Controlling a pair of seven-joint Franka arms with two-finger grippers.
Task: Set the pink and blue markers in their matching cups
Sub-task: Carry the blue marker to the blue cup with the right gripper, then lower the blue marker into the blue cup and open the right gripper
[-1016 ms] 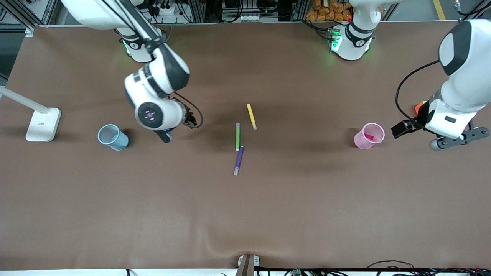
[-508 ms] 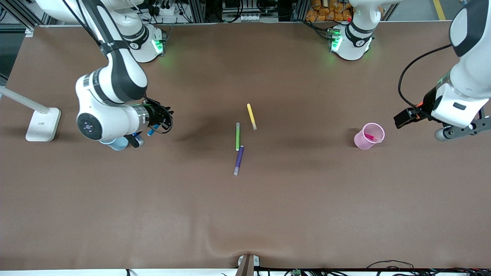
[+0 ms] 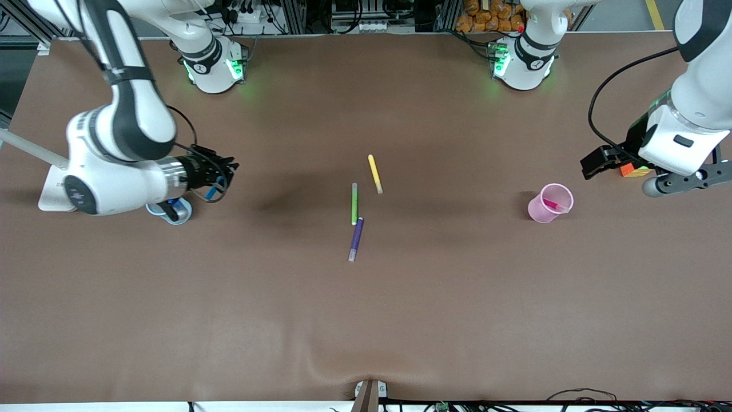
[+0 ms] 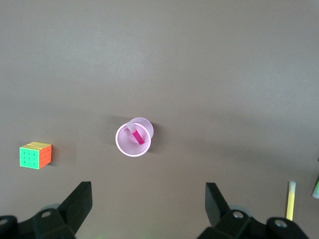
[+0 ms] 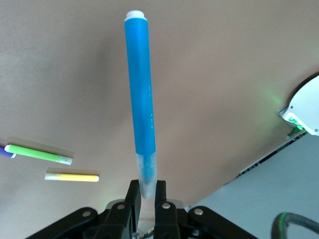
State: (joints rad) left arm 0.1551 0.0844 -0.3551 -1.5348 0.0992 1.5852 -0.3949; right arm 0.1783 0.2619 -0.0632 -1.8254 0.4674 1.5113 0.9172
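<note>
My right gripper (image 3: 220, 180) is shut on the greyish cap end of the blue marker (image 3: 215, 188), which shows full length in the right wrist view (image 5: 140, 99). It holds the marker in the air beside the pale blue cup (image 3: 182, 215), which my right hand partly hides. The pink marker (image 3: 552, 203) lies inside the pale pink cup (image 3: 537, 209) near the left arm's end; both show in the left wrist view, marker (image 4: 138, 138) in cup (image 4: 122, 144). My left gripper (image 3: 683, 182) is open and empty, raised beside the pink cup.
A yellow marker (image 3: 374, 173), a green marker (image 3: 354, 203) and a purple marker (image 3: 356, 238) lie mid-table. A colour cube (image 3: 633, 169) sits under the left hand. A white lamp base (image 3: 54, 191) stands at the right arm's end.
My right arm has swung toward its own end of the table with the blue marker, now over the blue cup's side. My left hand has drifted slightly toward its base, uncovering the cube.
</note>
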